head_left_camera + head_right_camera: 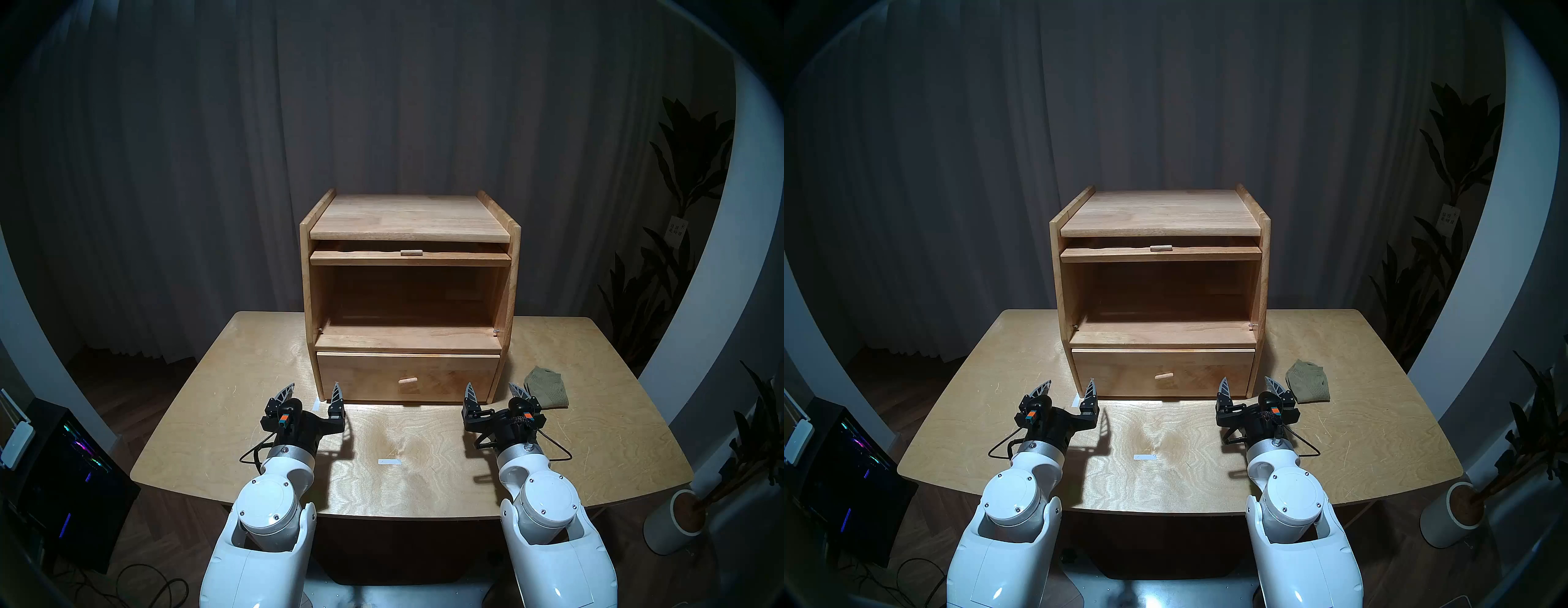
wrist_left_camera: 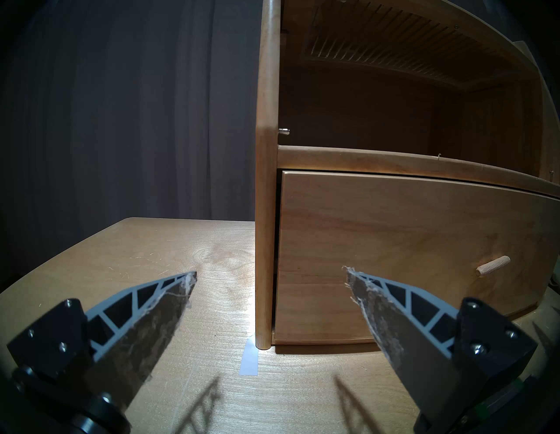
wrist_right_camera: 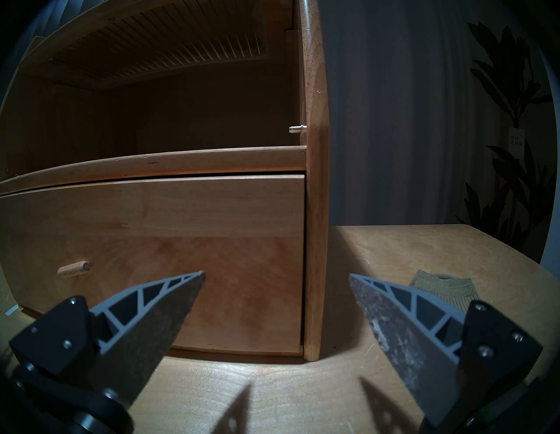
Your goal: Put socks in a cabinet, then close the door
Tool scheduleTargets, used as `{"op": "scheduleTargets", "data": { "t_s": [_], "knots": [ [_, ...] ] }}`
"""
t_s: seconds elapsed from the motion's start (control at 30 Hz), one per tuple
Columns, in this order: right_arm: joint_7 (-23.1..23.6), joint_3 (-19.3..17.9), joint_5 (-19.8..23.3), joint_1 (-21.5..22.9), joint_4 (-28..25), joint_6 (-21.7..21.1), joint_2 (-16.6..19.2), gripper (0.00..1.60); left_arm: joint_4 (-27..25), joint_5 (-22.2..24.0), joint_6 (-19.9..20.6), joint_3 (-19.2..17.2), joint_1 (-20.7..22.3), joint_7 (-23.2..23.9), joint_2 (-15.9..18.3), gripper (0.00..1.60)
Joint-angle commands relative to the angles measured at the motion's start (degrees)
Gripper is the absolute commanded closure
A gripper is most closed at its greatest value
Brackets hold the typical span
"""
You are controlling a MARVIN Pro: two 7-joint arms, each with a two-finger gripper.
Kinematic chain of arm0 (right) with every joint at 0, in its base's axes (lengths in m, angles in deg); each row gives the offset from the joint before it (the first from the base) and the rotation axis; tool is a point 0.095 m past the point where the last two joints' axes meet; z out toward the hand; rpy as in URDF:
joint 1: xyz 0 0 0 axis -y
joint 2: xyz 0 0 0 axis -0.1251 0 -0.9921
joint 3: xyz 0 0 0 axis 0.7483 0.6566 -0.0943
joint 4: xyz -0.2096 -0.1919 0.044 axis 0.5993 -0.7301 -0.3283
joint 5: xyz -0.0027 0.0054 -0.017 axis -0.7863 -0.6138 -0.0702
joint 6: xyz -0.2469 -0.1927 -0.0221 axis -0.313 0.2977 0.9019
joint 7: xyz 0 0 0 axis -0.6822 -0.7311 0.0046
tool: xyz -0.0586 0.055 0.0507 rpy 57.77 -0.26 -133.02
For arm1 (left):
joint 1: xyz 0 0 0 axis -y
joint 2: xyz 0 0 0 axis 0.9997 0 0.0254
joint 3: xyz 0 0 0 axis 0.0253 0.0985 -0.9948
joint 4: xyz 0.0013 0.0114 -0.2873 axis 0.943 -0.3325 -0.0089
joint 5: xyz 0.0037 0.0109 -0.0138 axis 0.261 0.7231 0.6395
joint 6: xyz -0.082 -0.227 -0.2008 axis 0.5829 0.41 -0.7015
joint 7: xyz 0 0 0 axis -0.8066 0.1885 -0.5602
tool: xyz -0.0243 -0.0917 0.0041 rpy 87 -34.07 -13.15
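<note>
Socks (image 1: 546, 388) lie on the table (image 1: 594, 433), folded olive bundle w/ ribbed cuff, just right of the cabinet's front corner, not touching it as far as head views show; nothing holds them. So step one isn't started. Cabinet (image 1: 409, 216) stands mid-table toward the back, upper compartment wide open and bare inside. The door (image 1: 410, 257) is swung up and slid back flat under the top board, only its front edge and peg handle showing from the head view; its ribbed panel reads as the compartment's ceiling in both wrist views. Lower drawer (image 1: 407, 377) is shut, peg in the middle. Right gripper (image 1: 494, 390) hangs above the table in front of the cabinet's right corner, jaws spread wide, nothing betw. them; socks sit just beyond and to the outer side of its right finger, partly hidden by it in the right wrist view. Left gripper (image 1: 312, 391) mirrors it at the left corner, also wide and empty. Judged: nil done; left to do: grab socks (right arm looks closest), place in upper compartment, pull door out and down to close.
</note>
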Motion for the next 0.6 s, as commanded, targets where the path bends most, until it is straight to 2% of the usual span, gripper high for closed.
{"op": "scheduleTargets", "data": {
  "t_s": [0.0,0.17,0.37,0.43,0.47,0.57],
  "knots": [
    [0.2,-0.5,-8.2,-2.4,-5.6,1.7,5.6,0.0,-0.9,0.0,-0.2,-0.1,0.3,0.0,0.0,0.0],
    [-1.2,-5.6,-11.8,-2.9,-9.8,1.8,8.9,0.0,-0.8,0.0,-0.2,-0.1,0.4,0.0,0.0,0.0],
    [0.1,-11.7,-20.8,-5.0,-13.3,1.6,12.8,0.0,-0.6,0.0,-0.3,-0.1,0.5,0.0,0.0,0.0],
    [1.5,-13.6,-23.7,-6.7,-14.7,0.8,14.8,0.0,-0.6,0.0,-0.3,-0.1,0.5,0.0,0.0,0.0],
    [2.4,-14.6,-25.2,-7.2,-14.8,0.7,14.5,0.0,-0.6,0.0,-0.3,-0.1,0.5,0.0,0.0,0.0],
    [6.6,-16.3,-30.3,-9.2,-13.8,0.6,17.3,0.0,-0.5,0.0,-0.3,-0.1,0.5,0.0,0.0,0.0]
  ]
}}
